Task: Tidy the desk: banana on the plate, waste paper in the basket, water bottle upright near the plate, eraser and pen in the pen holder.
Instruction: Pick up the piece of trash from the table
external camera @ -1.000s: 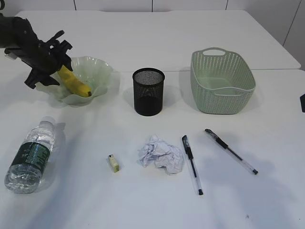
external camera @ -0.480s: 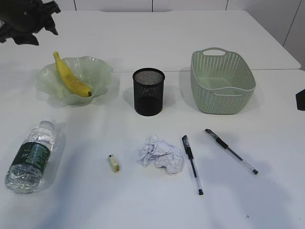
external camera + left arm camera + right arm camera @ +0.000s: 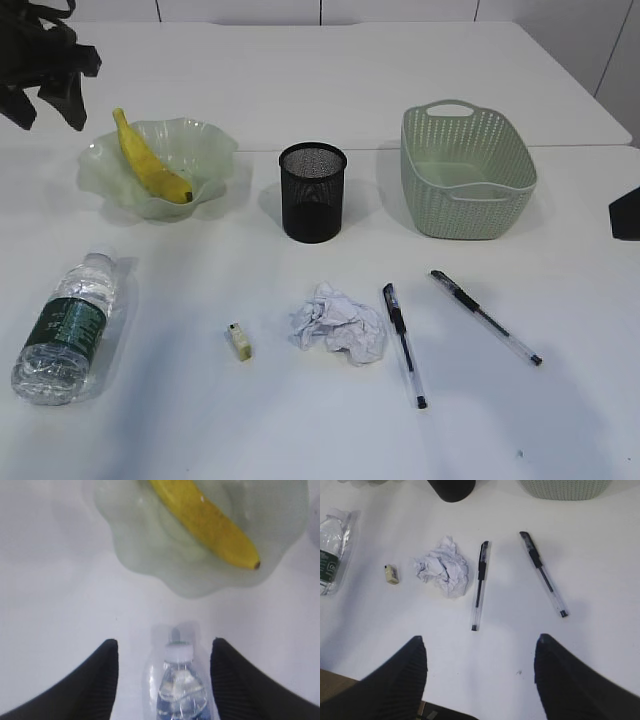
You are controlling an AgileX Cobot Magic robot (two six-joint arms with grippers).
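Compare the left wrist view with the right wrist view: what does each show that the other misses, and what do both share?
Left wrist only: the curved yellow banana lying in the pale green ruffled plate.
Right wrist only: the crumpled white paper ball, two clear black-tipped pens and the tiny cream eraser.
Both: the clear plastic water bottle lying on the white desk.

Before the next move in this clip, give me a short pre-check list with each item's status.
1. Banana lying in the plate: ok.
2. Left gripper open and empty, above the water bottle: ok.
3. Water bottle upright: not ok, lying on its side.
4. Waste paper in the basket: not ok, on the desk.
5. Eraser in the pen holder: not ok.
6. Right gripper open and empty: ok.
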